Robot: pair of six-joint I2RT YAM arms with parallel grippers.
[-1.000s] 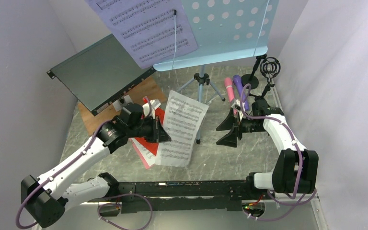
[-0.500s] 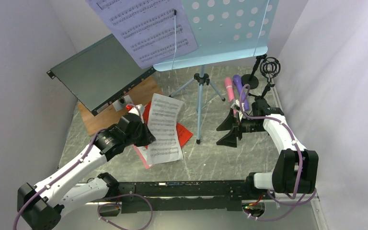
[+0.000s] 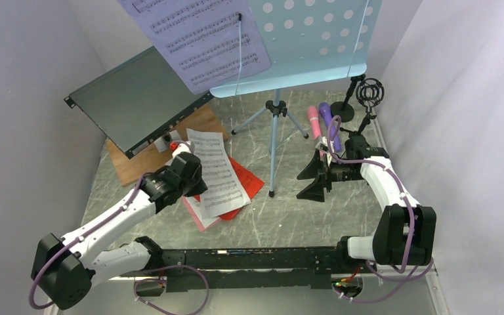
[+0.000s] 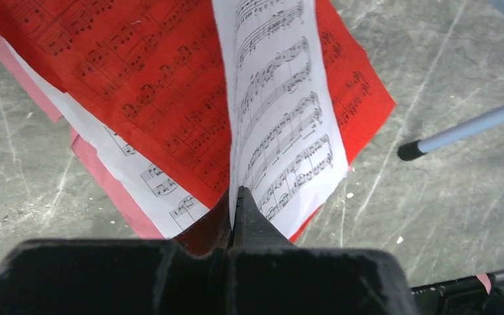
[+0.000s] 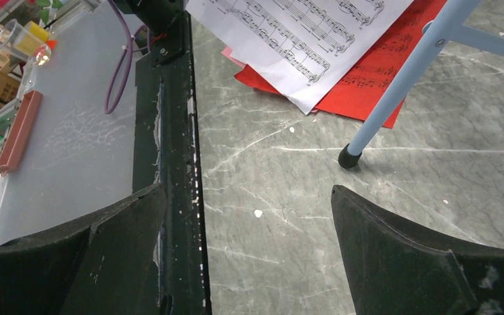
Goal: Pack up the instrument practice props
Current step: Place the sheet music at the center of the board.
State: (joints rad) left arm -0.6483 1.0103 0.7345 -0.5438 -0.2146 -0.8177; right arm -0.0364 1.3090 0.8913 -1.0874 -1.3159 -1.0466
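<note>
The white sheet-music page is pinched at its near edge by the left end effector, whose jaws are fully closed on the paper. The page curls up above the red page and pink page, which lie stacked on the tabletop. Just beside them stands the light-blue music rack on its tripod legs. The right end effector hovers wide open, holding nothing, near the pink microphone and purple microphone.
</note>
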